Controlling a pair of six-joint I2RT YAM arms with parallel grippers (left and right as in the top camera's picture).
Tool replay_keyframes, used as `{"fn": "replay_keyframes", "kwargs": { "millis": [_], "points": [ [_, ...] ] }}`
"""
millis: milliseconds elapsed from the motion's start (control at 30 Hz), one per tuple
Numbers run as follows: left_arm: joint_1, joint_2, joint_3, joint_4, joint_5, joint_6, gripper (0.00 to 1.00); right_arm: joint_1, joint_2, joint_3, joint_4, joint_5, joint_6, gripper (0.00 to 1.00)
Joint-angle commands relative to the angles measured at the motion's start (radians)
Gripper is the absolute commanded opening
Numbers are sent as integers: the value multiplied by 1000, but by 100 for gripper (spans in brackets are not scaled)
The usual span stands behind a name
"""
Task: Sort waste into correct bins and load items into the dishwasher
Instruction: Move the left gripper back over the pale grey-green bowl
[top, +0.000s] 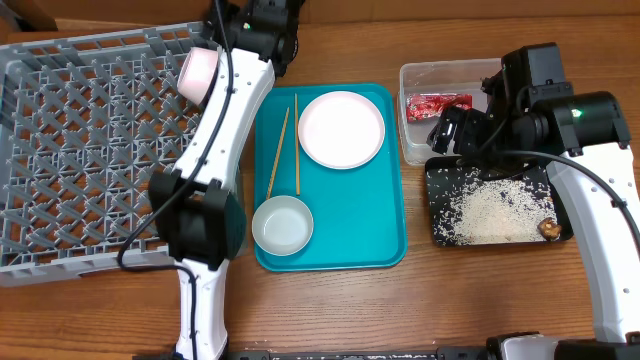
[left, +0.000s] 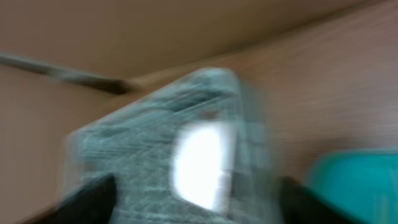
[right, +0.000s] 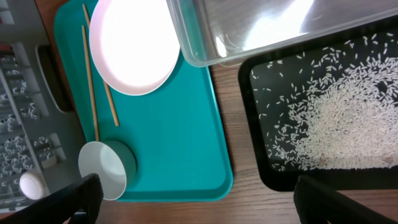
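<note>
The grey dishwasher rack (top: 80, 150) fills the left. A pale pinkish dish (top: 198, 70) leans at its back right edge, just in front of my open left gripper (top: 215, 52). The left wrist view is blurred: a white dish (left: 202, 165) lies on the rack (left: 137, 155) beyond my gripper (left: 196, 202), whose jaws stand wide apart. On the teal tray (top: 360, 220) are a plate (top: 341, 128), two chopsticks (top: 285, 150) and a bowl (top: 282, 224). My right gripper (top: 450, 130) hangs open and empty where the clear tub (top: 420, 75) meets the black tray (top: 440, 200).
A red-and-white wrapper (top: 438, 105) lies in the clear tub. Rice (top: 495, 210) and a brown lump (top: 548, 228) lie in the black tray. The right wrist view shows the plate (right: 134, 43), bowl (right: 102, 169), rice (right: 342, 124) and the open gripper (right: 205, 205).
</note>
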Motion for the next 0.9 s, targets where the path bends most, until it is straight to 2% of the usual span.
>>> {"fn": "replay_keyframes", "kwargs": {
  "millis": [0, 67, 167, 233, 367, 467, 533, 600, 767, 867],
  "points": [
    [-35, -76, 50, -145, 752, -295, 57, -2, -8, 10, 3, 10, 2, 100],
    [-35, -58, 43, -183, 931, -356, 57, -2, -8, 10, 3, 10, 2, 100],
    [-39, -39, -14, -211, 943, -521, 52, -2, -8, 10, 3, 10, 1, 100],
    [-41, -32, -74, -211, 939, -583, 38, -2, -8, 10, 3, 10, 2, 100],
    [-41, -38, -98, -339, 948, -578, 42, -2, -8, 10, 3, 10, 2, 100],
    [-42, -77, -97, -459, 926, -523, 40, -2, -8, 10, 3, 10, 2, 100],
    [-61, -155, -97, -618, 837, -513, 36, -2, -8, 10, 3, 10, 2, 100],
    [-86, -221, -99, -709, 782, -515, 33, -2, -8, 10, 3, 10, 2, 100],
    [-145, -357, -189, -756, 721, -563, 34, -2, -8, 10, 3, 10, 2, 100],
    [-150, -461, -378, -676, 718, -581, 39, -2, -8, 10, 3, 10, 2, 100]
  ]
}}
